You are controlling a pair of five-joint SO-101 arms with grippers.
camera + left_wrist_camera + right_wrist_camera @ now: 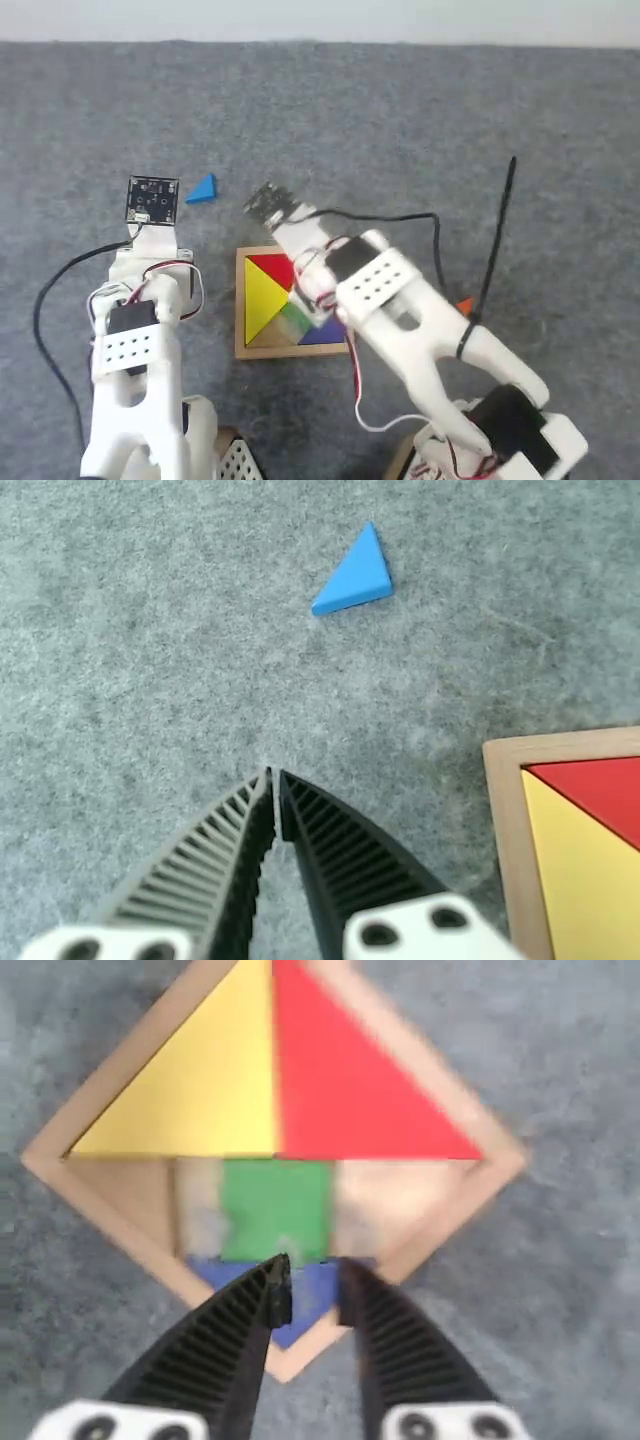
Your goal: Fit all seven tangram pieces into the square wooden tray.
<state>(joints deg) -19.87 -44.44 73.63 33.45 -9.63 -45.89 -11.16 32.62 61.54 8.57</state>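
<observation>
Right pincer (312, 1265), tips slightly apart and empty, hung over the square wooden tray (115, 1195). Four pieces were seated beyond its tips: one red triangle (350, 1090), one yellow triangle (200, 1090), one green square (277, 1210), one dark blue triangle (225, 1272). Left pincer (272, 776), tips pressed together; one light blue triangle (355, 575) lay loose on carpet ahead.

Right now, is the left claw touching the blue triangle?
Apart. The left wrist view shows bare carpet between the left claw, its tips shut, and the blue triangle.
</observation>
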